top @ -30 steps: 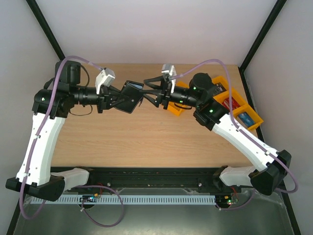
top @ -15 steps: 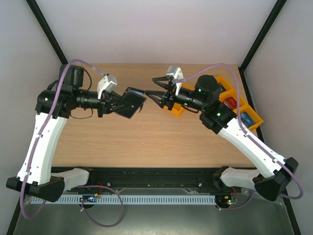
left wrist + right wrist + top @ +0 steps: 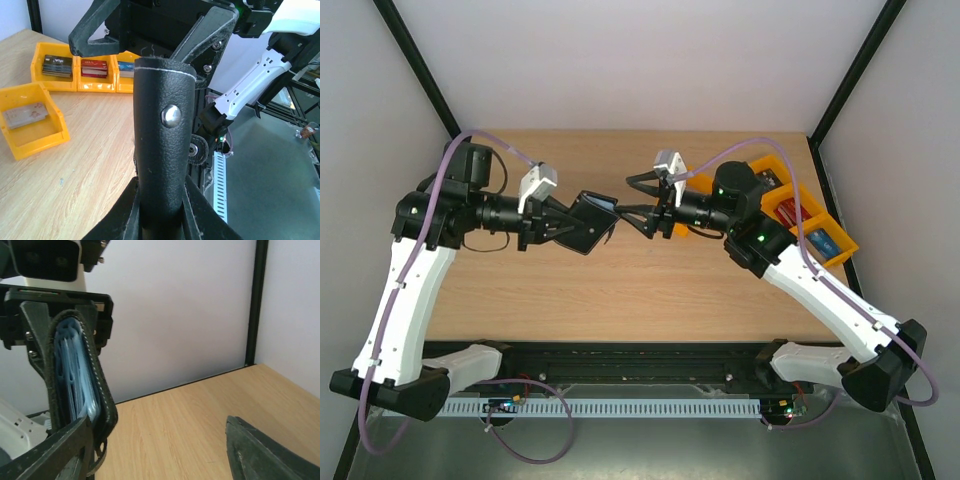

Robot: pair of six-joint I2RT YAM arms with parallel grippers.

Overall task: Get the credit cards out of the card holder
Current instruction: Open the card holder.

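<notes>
1. Left hand (image 3: 567,222) clenched on the card holder (image 3: 591,222), gripping its lower end and carrying it clear of the worktop (image 3: 620,290).
2. Right hand (image 3: 633,200) released, fingers (image 3: 55,455) spread wide just beside the holder's open edge; contact cannot be told.
3. Pale blue pockets (image 3: 75,375) showing between the black covers.
4. Both forearms reaching level toward each other over mid-worktop.
5. Orange trays (image 3: 790,205) at right rear, close together, credit cards (image 3: 95,68) lying inside.
</notes>
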